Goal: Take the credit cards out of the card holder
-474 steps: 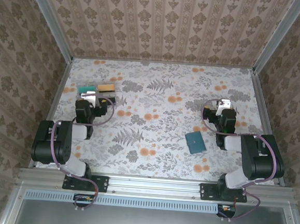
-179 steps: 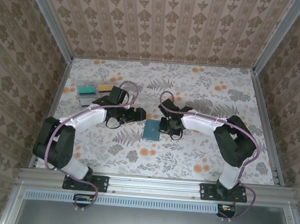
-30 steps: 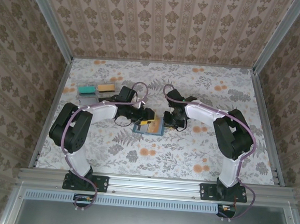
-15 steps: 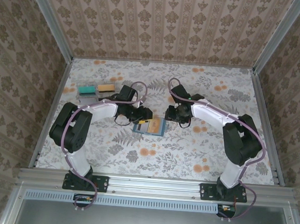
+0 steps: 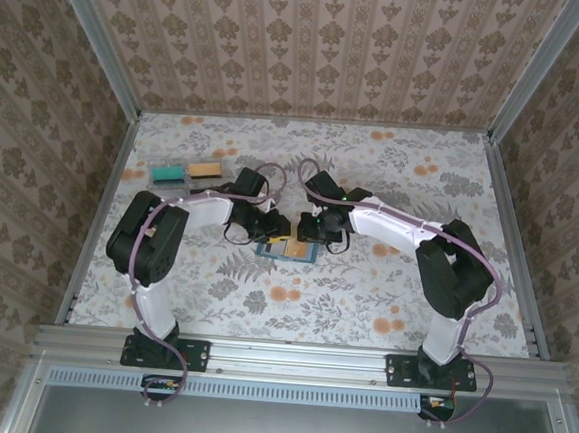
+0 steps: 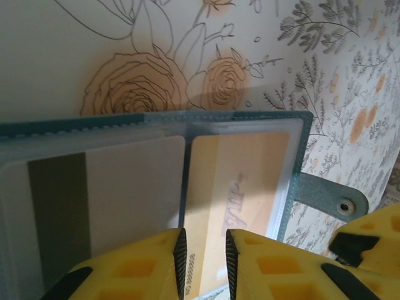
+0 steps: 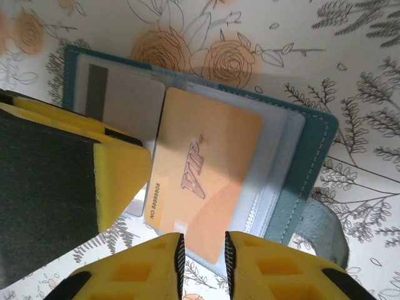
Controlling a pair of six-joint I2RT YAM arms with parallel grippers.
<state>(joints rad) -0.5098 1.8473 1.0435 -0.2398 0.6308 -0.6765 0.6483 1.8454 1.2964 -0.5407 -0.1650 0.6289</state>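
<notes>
holder [image 5: 287,248] lay open between both grippers | orange card [image 7: 206,181] and grey card [image 7: 128,103] in it | left gripper [image 6: 204,250] part open at its edge | right gripper [image 7: 203,247] part open and closing at orange card's edge, honestly I couldn't tell if it pinched it

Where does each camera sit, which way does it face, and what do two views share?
Top external: above and behind the bases, facing down on the table; both arms, left gripper and right gripper show.
Left wrist: on the left arm, facing along its yellow fingers onto the card holder.
Right wrist: on the right arm, facing past its fingers onto the orange card.
Shared: both wrist views show that card.
</notes>
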